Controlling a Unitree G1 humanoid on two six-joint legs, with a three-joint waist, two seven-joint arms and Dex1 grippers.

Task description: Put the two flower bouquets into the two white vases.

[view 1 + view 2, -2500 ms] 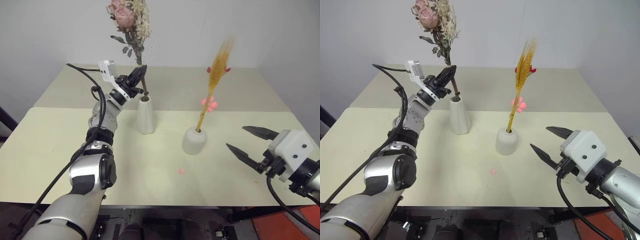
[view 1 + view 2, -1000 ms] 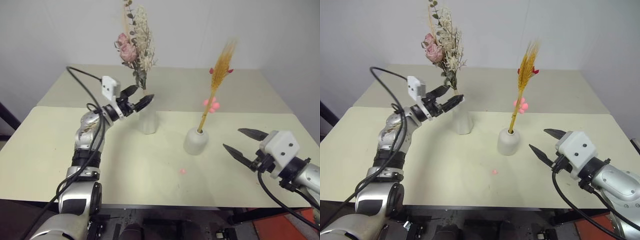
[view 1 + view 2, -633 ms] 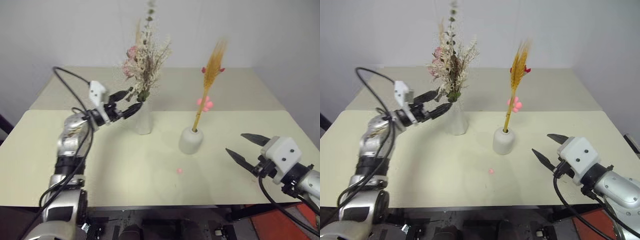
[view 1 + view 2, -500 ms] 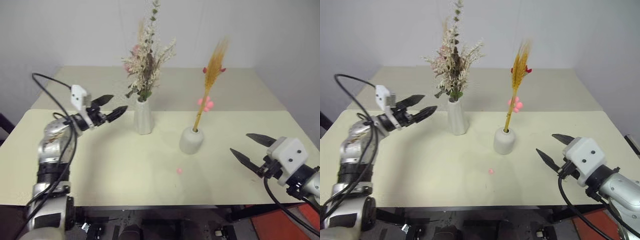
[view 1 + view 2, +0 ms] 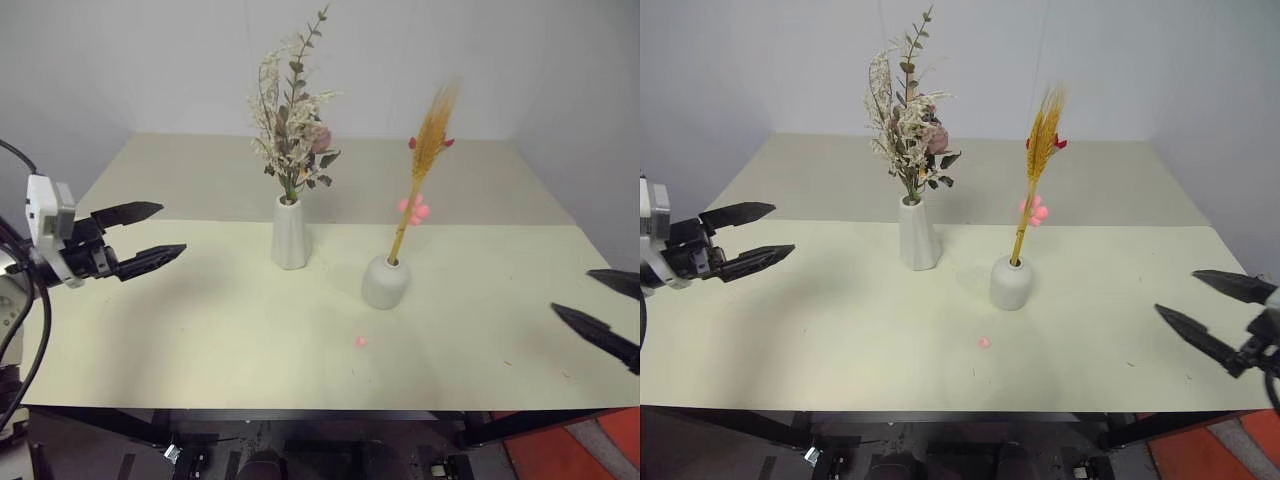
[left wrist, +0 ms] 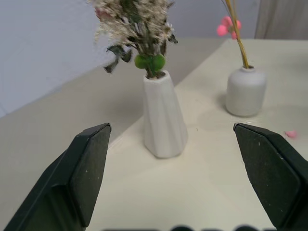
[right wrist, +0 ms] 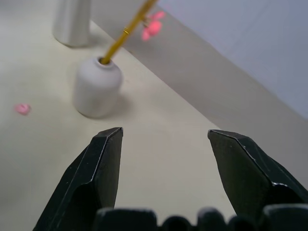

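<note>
The bushy dried bouquet stands upright in the tall tapered white vase at the table's middle. The slim golden wheat bouquet, with pink blossoms, leans in the squat white vase to its right. My left gripper hovers open at the far left, well apart from the tall vase, with nothing between its fingers. My right gripper is open at the far right edge, clear of the squat vase. The left wrist view shows both vases, the tall one nearer.
A tiny loose pink petal lies on the cream table in front of the squat vase. A second table surface continues behind, up to a white wall.
My left gripper has let go of the bushy bouquet, which now stands in the tall vase, and drawn back far to the left. My right gripper has pulled away to the right edge.
</note>
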